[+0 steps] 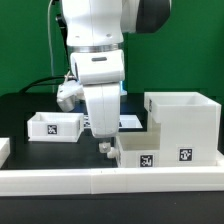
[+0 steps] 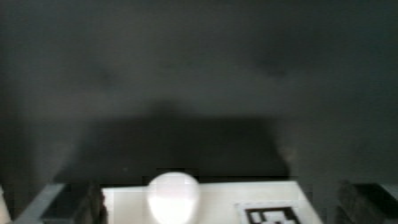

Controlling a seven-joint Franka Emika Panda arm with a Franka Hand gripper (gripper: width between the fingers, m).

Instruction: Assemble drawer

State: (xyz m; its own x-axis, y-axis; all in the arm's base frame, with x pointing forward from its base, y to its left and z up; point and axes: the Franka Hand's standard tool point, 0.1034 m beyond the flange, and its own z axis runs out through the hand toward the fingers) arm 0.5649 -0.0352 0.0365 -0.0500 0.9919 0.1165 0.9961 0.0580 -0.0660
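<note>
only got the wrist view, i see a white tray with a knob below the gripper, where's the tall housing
Observer: The housing stands on the exterior view's right, its open top facing up.
Operator: any other tray around
Observer: Yes, the other tray sits by itself on the exterior view's left.
Operator: what's along the front
Observer: A long low white rail runs across the near side of the table.

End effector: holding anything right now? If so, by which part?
Nothing held, it seems: the end effector is open, with its fingers on either side of the knobbed tray and gaps showing.
</note>
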